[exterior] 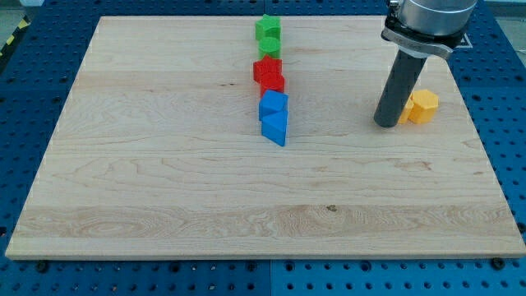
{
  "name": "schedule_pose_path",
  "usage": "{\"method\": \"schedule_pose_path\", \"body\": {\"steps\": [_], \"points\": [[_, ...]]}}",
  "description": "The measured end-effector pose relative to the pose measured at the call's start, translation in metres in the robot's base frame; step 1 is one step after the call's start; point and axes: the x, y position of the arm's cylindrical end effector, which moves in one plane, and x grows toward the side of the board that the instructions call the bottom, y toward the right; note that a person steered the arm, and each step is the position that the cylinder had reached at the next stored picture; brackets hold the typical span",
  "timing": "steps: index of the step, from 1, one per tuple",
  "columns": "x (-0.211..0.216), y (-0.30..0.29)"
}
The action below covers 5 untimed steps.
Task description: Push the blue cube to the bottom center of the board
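A blue cube (274,104) sits near the middle of the wooden board (164,181), touching a blue wedge-shaped block (276,128) just below it. My tip (386,123) rests on the board at the view's right, well to the right of the blue cube and apart from it. A yellow block (422,106) sits right next to my tip, on its right side.
Above the blue cube stands a column of blocks: two red blocks (269,74) and two green blocks (268,34) near the board's top edge. The dark rod (398,86) rises to the arm's grey flange at the view's top right.
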Motion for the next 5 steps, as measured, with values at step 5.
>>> {"method": "schedule_pose_path", "body": {"steps": [5], "points": [[-0.020, -0.117]]}}
